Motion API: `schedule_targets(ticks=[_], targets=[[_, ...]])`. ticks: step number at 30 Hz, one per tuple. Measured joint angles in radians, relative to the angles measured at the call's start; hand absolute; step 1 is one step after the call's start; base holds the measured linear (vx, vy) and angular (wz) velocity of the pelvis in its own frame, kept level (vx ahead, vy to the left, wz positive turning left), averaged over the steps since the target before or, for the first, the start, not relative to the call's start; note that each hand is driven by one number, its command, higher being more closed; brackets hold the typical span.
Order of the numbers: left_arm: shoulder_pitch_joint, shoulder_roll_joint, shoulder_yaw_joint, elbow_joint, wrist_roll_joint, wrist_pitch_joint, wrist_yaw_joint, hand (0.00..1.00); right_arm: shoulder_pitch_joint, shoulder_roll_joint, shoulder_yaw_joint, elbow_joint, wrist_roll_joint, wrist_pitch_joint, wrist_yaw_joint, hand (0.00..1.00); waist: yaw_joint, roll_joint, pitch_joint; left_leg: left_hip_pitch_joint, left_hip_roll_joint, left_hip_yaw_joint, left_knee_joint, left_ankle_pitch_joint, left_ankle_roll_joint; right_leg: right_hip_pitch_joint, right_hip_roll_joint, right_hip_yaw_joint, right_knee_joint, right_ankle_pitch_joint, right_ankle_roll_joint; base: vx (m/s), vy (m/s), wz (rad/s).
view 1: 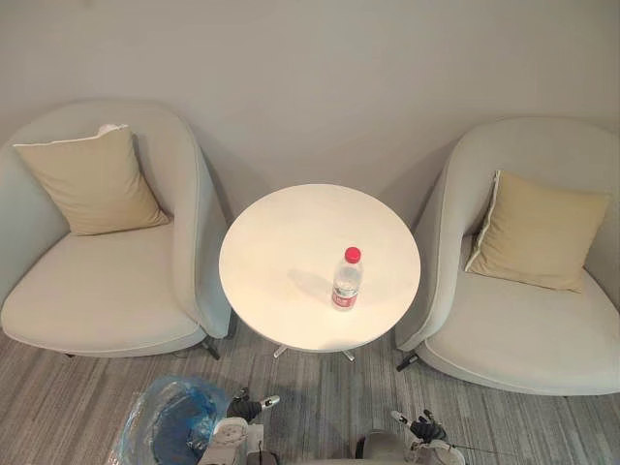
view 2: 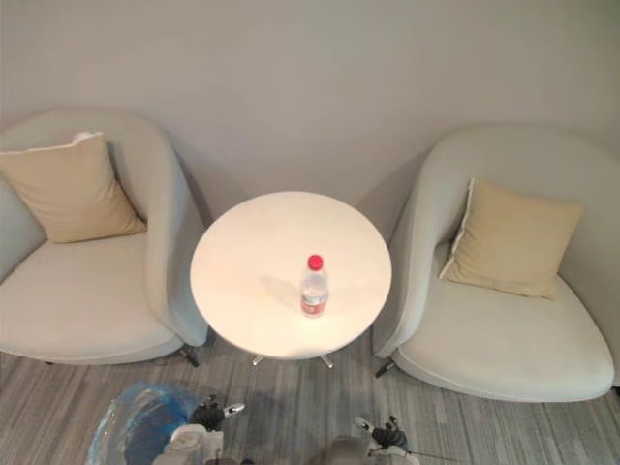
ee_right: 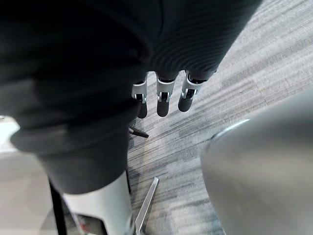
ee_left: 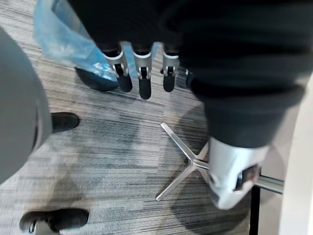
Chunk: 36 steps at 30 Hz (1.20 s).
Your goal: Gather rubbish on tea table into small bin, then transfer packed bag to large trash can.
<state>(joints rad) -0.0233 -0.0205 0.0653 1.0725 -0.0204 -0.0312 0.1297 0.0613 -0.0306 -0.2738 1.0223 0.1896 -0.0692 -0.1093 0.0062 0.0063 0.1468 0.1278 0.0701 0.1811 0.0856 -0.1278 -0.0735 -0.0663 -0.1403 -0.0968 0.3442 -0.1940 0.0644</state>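
A clear plastic bottle point(view 1: 347, 279) with a red cap stands upright on the round white tea table point(view 1: 281, 242), a little right of its middle. On the floor at the lower left sits the small bin lined with a blue bag point(view 1: 170, 421), also seen past my left hand's fingers point(ee_left: 68, 34). My left hand point(view 1: 242, 409) hangs low beside that bin, fingers point(ee_left: 142, 78) relaxed and holding nothing. My right hand point(view 1: 426, 429) hangs low in front of the table, its fingers point(ee_right: 164, 98) straight and empty above the carpet.
A pale armchair point(view 1: 107, 281) with a tan cushion point(view 1: 92, 184) flanks the table on the left, and another armchair point(view 1: 523, 329) with a cushion point(view 1: 538, 232) on the right. The table's metal star base point(ee_left: 181, 166) rests on grey striped carpet. A wall closes the back.
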Motion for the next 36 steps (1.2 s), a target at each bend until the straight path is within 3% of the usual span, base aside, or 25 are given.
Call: schedule_targets(ticks=[3,8,16,26,36], targets=[[0.003,-0.006,0.016,0.003,-0.001,0.000,0.001,0.00,0.000,-0.008,0.006,0.001,-0.034,0.000,-0.009,0.00,0.001,0.005,-0.005,0.016,0.031,-0.010,-0.031,0.013,-0.021,0.031,0.037,-0.013,-0.049,0.015,-0.016,0.06,-0.128,0.01],[0.002,0.008,0.016,0.000,0.000,0.000,0.007,0.00,0.007,-0.014,0.047,-0.078,-0.040,-0.003,-0.035,0.00,0.001,-0.006,-0.012,-0.007,0.032,-0.049,-0.041,0.023,-0.031,0.042,0.045,-0.035,-0.104,0.048,-0.012,-0.01,-0.014,0.16],[0.025,0.067,-0.028,-0.001,0.018,-0.002,0.025,0.00,0.058,-0.073,0.092,-0.467,-0.171,-0.055,-0.069,0.00,-0.001,-0.013,-0.016,-0.040,-0.008,-0.086,-0.052,0.048,-0.005,0.066,0.016,-0.052,-0.215,0.116,0.017,-0.05,0.056,0.10],[0.051,0.104,-0.083,-0.003,0.044,-0.006,0.022,0.00,0.044,-0.135,0.123,-0.619,-0.265,-0.082,-0.069,0.00,0.000,-0.005,-0.020,-0.059,-0.022,-0.155,-0.070,0.064,-0.001,0.108,0.016,-0.095,-0.326,0.172,0.022,0.00,0.008,0.13],[0.051,0.105,-0.096,-0.003,0.060,-0.007,0.020,0.00,-0.040,-0.187,0.170,-0.620,-0.265,-0.090,-0.067,0.00,0.001,0.008,-0.018,-0.087,-0.028,-0.219,-0.070,0.065,0.001,0.137,0.017,-0.149,-0.373,0.183,0.020,0.01,-0.002,0.16]])
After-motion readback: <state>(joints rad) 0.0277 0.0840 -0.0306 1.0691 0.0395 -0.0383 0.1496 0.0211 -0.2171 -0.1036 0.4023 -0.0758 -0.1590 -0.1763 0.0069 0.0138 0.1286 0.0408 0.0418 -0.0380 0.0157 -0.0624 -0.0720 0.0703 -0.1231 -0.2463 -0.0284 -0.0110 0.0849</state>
